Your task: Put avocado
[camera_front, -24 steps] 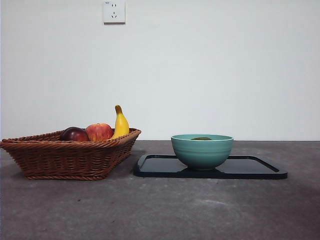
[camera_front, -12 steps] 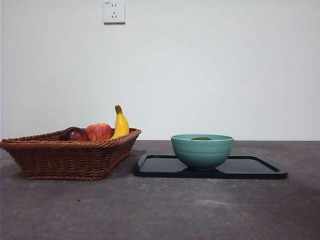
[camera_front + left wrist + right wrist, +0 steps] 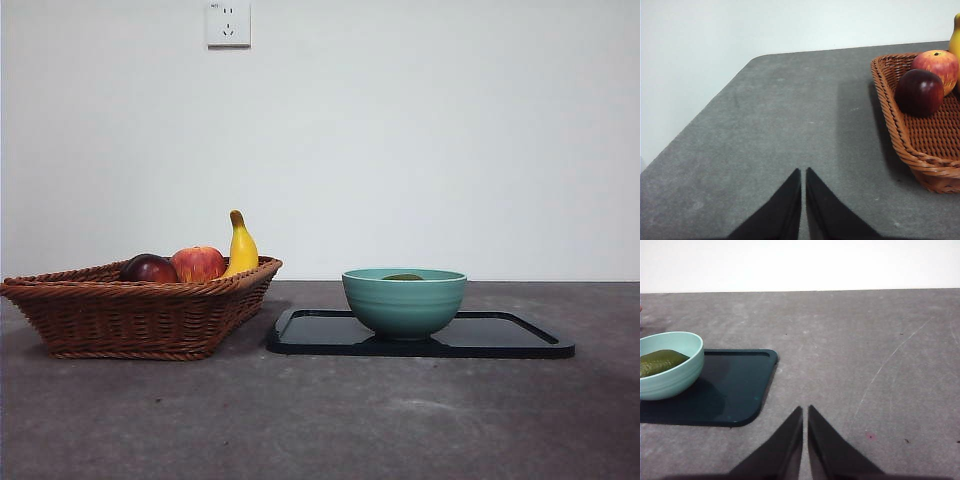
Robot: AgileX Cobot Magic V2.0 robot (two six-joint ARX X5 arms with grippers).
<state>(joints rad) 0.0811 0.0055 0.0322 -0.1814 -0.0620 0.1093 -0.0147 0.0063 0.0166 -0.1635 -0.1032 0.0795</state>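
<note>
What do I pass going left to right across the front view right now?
Wicker basket holding a dark red-purple fruit, then red apple, then banana → black tray, with the teal bowl near its middle and the avocado just showing above the rim.

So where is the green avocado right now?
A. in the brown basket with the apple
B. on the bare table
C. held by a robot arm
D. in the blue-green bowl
D: the avocado lies inside the bowl that stands on the black tray; the basket holds only the apple, a dark red fruit and a banana.
</note>
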